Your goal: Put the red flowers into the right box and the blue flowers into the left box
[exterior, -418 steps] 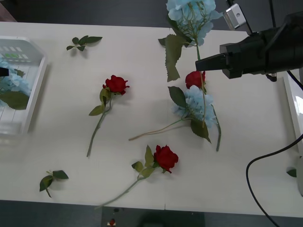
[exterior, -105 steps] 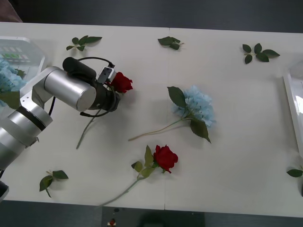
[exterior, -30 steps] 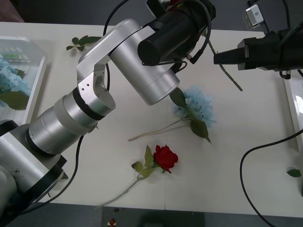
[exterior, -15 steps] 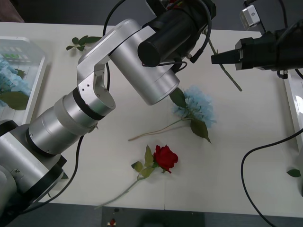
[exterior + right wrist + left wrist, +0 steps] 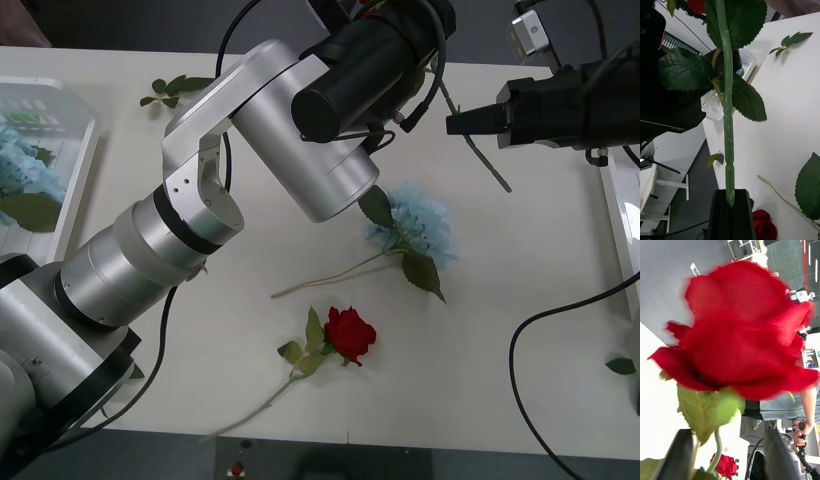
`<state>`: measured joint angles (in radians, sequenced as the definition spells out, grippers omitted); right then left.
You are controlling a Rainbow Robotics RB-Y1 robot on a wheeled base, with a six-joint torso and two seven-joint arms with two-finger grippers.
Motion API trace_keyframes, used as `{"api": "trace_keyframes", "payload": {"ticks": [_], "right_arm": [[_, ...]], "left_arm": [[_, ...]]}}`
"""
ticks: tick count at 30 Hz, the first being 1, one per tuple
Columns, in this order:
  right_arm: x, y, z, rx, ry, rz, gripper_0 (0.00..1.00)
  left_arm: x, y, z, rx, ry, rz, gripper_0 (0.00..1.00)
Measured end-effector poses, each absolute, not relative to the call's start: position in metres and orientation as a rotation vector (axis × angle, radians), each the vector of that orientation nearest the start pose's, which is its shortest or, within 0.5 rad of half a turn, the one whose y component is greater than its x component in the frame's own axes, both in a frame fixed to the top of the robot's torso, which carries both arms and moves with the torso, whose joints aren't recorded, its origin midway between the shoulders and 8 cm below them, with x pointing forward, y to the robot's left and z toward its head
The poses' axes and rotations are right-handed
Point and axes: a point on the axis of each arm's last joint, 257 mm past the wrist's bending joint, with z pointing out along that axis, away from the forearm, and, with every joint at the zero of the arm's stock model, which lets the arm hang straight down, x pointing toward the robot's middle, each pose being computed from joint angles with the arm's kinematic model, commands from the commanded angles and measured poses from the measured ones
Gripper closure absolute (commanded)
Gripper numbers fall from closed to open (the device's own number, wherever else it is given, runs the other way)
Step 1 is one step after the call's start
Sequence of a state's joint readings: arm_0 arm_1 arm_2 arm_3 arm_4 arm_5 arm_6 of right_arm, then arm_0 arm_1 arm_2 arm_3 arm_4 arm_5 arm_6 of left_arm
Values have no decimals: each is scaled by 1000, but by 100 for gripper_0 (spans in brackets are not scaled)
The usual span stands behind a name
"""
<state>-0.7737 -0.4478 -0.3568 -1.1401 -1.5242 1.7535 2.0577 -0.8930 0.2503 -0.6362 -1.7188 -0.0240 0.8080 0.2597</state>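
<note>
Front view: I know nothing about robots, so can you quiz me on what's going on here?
1. True or false: the right end effector is shut on a green stem.
2. What lies in the left box? A) a lemon B) blue flowers C) scissors
3. How many red roses lie flat on the table?

Key: 1 true; 2 B; 3 one.
</note>
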Motion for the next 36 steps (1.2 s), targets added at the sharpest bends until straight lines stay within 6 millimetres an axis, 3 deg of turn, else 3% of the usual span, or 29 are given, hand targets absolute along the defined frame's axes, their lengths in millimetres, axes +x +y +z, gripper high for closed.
{"api": "trace_keyframes", "payload": {"ticks": [10,15,20,23,30,36], "right_arm": [[491,-139,-59,-739,1971,1375,100],[497,-157,-63,-715,2021,1312,100],[507,-194,-71,-657,2121,1180,100],[514,-220,-74,-626,2170,1083,100],[522,-280,-81,-527,2297,871,100],[526,-334,-85,-425,2393,680,100]], "left_arm": [[557,-112,32,-433,1683,-1276,0],[564,-97,41,-421,1665,-1316,0],[575,-62,70,-377,1593,-1414,0],[578,-31,73,-341,1562,-1456,0],[579,40,45,-282,1545,-1411,0],[561,77,15,-130,1542,-1291,0]]}}
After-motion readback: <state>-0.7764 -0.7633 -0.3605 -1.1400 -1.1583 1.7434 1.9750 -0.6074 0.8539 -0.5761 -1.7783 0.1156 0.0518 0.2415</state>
